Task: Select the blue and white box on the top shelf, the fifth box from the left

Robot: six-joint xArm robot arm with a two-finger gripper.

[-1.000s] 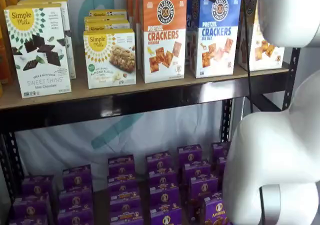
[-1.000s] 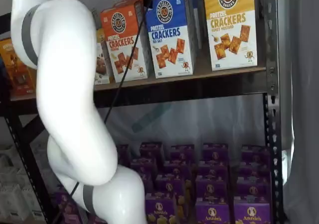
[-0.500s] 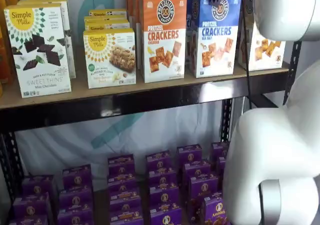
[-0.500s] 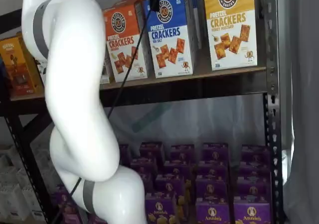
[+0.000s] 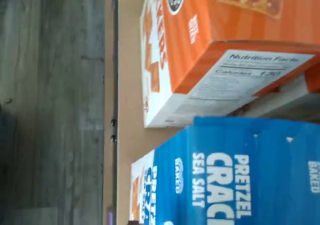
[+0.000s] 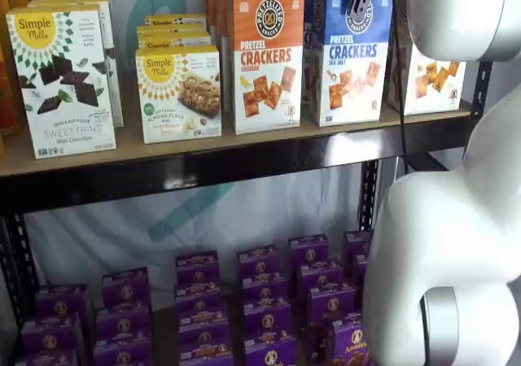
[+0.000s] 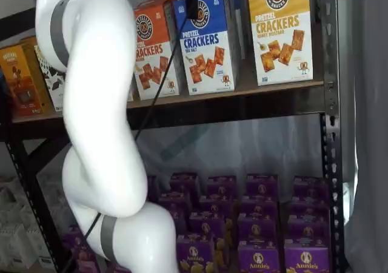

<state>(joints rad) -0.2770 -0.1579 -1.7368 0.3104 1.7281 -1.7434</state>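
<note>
Pincer (image 7: 191, 3) sits spread above the blue and white box (image 6: 351, 53); we've approached, grab & pull-out still left.

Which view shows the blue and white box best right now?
A shelf view shows the blue and white box best: nearly its whole front. The other shelf view shows it angled; the wrist view shows only part, close up.
</note>
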